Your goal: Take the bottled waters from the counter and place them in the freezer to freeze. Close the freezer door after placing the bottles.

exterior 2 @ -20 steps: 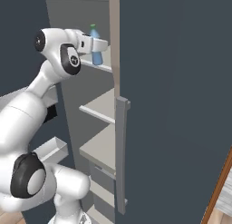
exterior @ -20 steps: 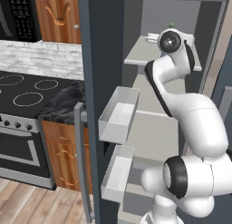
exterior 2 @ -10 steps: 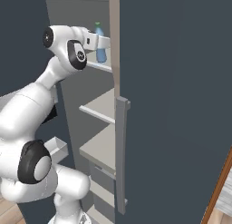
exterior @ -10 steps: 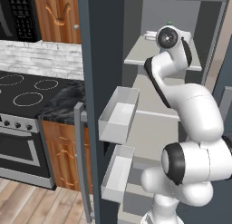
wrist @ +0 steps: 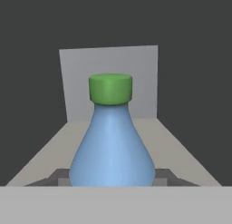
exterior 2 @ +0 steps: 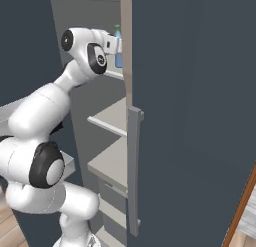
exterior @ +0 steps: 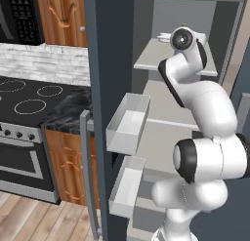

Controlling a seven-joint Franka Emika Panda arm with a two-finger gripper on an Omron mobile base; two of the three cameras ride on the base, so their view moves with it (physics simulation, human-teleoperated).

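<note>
The green-capped water bottle [wrist: 111,137] stands upright between the jaws, which are closed on its lower body, with its cap up and its blue label facing the hand camera. The bottle is inside the freezer [exterior: 195,20], over the top shelf [exterior: 154,57], with the light grey back wall of the freezer straight behind it; whether its base touches that shelf cannot be told. In the right base view the bottle [exterior 2: 118,48] shows as a sliver of blue with a green top, just beside the pale edge of the freezer's right-hand wall and beyond the arm's white wrist. The freezer door [exterior: 105,89] stands open to the left of the freezer, its long grey handle [exterior: 87,171] running down its outer edge and two translucent white bins [exterior: 128,124] hanging on its inner side, one above the other. Left of the freezer door lies the black marble bench [exterior: 68,110] on reddish-brown cabinets, and beyond that the black glass stovetop [exterior: 29,96] with white rings.
</note>
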